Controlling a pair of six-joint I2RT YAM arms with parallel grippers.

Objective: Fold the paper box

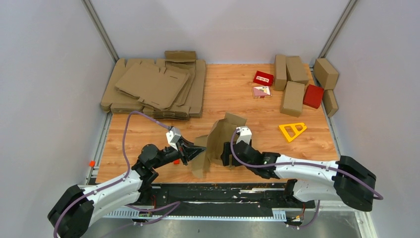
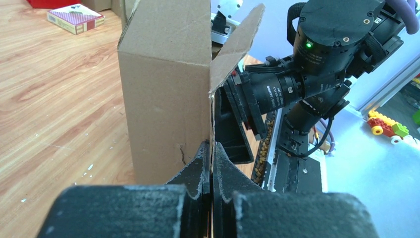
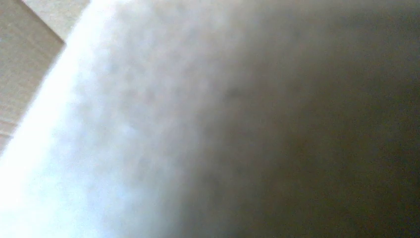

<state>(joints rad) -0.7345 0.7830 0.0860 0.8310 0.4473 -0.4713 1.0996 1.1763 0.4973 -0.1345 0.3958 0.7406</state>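
One table (image 1: 237, 94) carries it all: a stack (image 1: 156, 87) of flat brown sheets at the far left, finished cartons (image 1: 293, 96) at the far right, and the half-formed box (image 1: 218, 141) standing near the front edge, between the two arms.

The box is thin brown card with its panels raised and its flaps loose and splayed. I judge it very light and stiff across a panel but floppy at every crease, so it will swing or slide at a slight push unless one side is held. The surface looks matt and should not slip between the pads. It is easily damaged, though: the left wrist view shows a small tear (image 2: 182, 151) in the panel beside the grip, and more force there could lengthen it.

The left gripper (image 1: 190, 151) is pressed together high on the side edge of an upright panel, pinching the card where two walls meet. That is a sound place to hold, close to a crease and away from the loose flaps.

The right gripper (image 1: 227, 153) sits against the box's other side. Its own camera shows only blurred card, but its jaws stand wide open; I cannot tell whether it holds anything.
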